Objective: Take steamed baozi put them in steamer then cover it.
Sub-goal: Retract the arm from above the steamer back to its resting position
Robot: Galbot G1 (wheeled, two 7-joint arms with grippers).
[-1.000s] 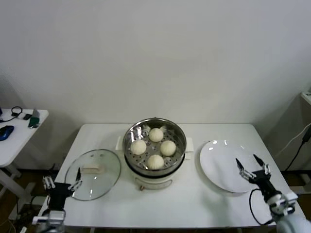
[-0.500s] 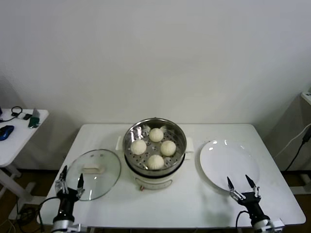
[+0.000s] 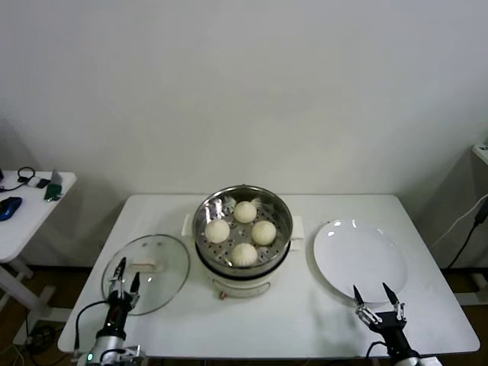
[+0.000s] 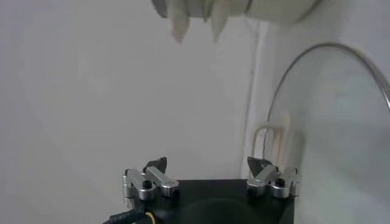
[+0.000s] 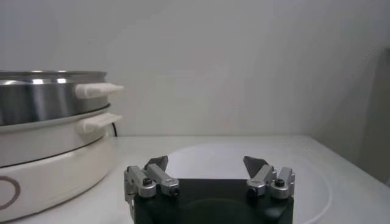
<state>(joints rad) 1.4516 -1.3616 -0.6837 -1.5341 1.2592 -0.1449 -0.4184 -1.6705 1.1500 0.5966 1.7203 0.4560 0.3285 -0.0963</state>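
While all four buns (image 3: pixel 242 231) already sit on the pot's (image 3: pixel 242 238) perforated tray, only covering seems left. Just ahead of the left pincer (image 3: pixel 122 284), the glass lid (image 3: pixel 146 273) lies flat on the tabletop (image 3: pixel 305 320), handle up, so it is ready to be lifted. That pincer's fingers stand spread, holding nothing. Ahead of the right pincer (image 3: pixel 376 300), likewise spread and empty, lies the bare plate (image 3: pixel 360 259).
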